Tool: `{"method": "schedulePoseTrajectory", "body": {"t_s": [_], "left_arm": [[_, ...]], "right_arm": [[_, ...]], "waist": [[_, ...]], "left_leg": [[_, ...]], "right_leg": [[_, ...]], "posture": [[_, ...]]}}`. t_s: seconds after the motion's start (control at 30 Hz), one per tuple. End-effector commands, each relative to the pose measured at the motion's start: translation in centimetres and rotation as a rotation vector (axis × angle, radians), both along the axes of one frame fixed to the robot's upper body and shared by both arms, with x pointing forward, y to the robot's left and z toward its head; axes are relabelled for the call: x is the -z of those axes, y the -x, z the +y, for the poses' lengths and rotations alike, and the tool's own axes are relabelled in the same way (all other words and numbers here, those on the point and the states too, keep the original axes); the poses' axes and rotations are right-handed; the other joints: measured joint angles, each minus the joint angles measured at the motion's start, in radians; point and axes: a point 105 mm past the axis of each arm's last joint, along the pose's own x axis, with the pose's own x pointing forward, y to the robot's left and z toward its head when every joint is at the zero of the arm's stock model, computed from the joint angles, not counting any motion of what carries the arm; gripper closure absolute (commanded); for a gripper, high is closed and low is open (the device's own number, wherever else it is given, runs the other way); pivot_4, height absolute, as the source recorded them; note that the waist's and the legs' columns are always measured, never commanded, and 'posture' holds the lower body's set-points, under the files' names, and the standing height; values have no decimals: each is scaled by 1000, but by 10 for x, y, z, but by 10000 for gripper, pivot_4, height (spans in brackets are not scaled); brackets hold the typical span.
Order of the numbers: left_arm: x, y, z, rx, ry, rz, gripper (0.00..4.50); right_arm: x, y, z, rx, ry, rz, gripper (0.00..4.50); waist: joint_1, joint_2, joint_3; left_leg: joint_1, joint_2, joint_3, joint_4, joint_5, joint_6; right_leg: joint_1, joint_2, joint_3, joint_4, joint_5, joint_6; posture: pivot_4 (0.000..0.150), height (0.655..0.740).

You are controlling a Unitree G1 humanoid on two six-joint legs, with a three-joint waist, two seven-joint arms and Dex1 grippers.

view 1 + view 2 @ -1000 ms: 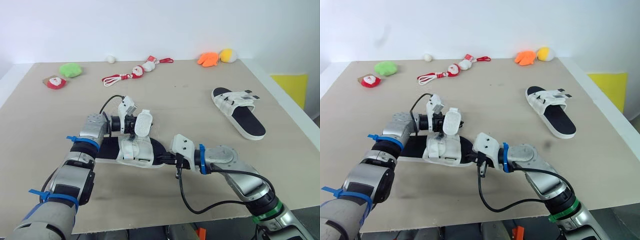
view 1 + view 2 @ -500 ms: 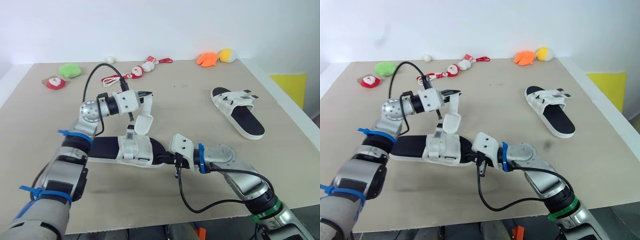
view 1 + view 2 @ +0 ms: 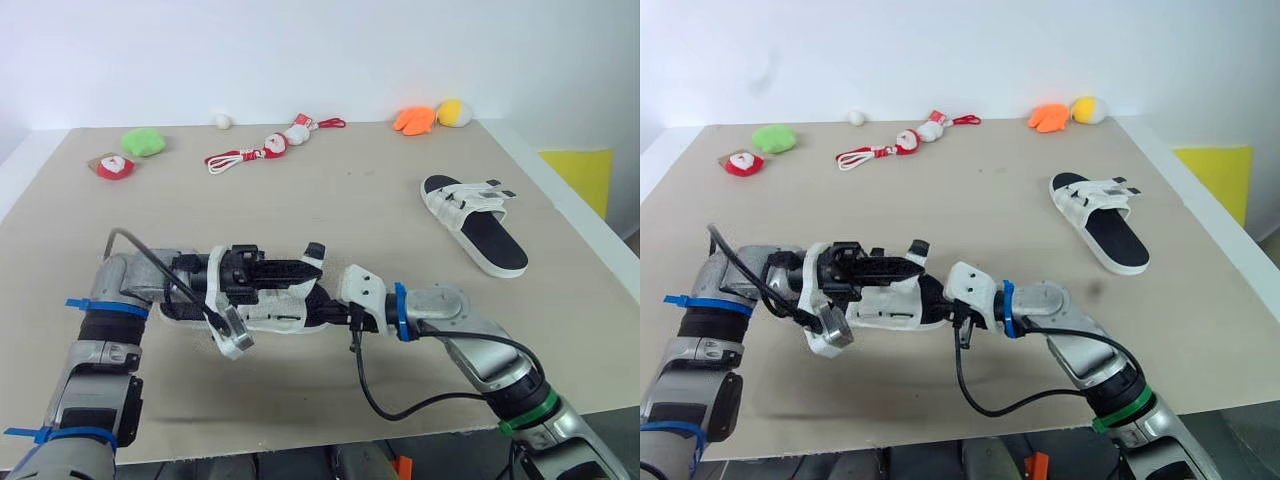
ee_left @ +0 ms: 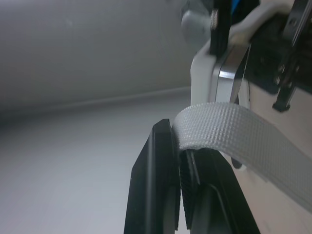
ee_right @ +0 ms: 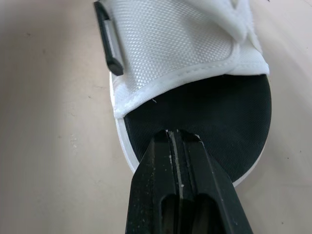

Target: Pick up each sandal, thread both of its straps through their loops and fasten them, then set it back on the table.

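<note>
Tan table [image 3: 330, 190]; we see left gripper [image 4: 178, 146] low, reaching right, pinching white strap [image 4: 234, 136]; right gripper [image 5: 178, 134] closed, tips on sandal [image 5: 219, 112].

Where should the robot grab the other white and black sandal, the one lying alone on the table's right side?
Probably by the bare heel end of the white sandal with the black footbed, coming from the near side. It lies flat, sole down, heel toward the robot, so that thin rim is free to pinch; its white straps arch over the far end.
</note>
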Motion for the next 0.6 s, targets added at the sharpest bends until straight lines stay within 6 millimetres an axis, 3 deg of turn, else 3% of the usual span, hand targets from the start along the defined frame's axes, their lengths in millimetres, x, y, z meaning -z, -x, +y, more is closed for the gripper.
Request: {"method": "schedulePoseTrajectory", "body": {"t_s": [0.03, 0.27, 0.43, 0.5, 0.6], "left_arm": [[-15, 11, 3, 37, 65, -85, 30430], [-12, 12, 5, 39, 83, -73, 1026], [-23, 3, 22, -78, 177, 30, 1026], [-29, -6, 33, -178, 233, 178, 1026], [-25, -21, 46, -312, 303, 618, 1026]], "right_arm": [[30, -8, -17, 81, 105, 70, 45000], [30, -7, -16, 69, 107, 71, 45000], [30, -7, -17, 73, 106, 70, 45000], [30, -7, -18, 77, 105, 71, 45000], [30, -6, -19, 81, 102, 78, 45000]], "waist": [[0, 0, 0], [0, 0, 0], [-2, 0, 0], [-3, 1, 0], [-4, 2, 0]], "left_leg": [[0, 0, 0, 0, 0, 0], [0, 0, 0, 0, 0, 1], [1, 0, 0, 0, 0, 1], [1, 0, 0, 0, 0, 1], [0, 1, 0, -1, 0, 1]], "right_leg": [[0, 0, 0, 0, 0, 0], [1, 0, 0, 0, 1, 1], [0, 0, 0, 0, 1, 1], [0, 0, 0, 1, 0, 0], [0, -1, 0, 2, -1, -2]], "posture": [[1500, 7400], [1500, 7400], [1500, 7400], [1500, 7400], [1500, 7400]]}}
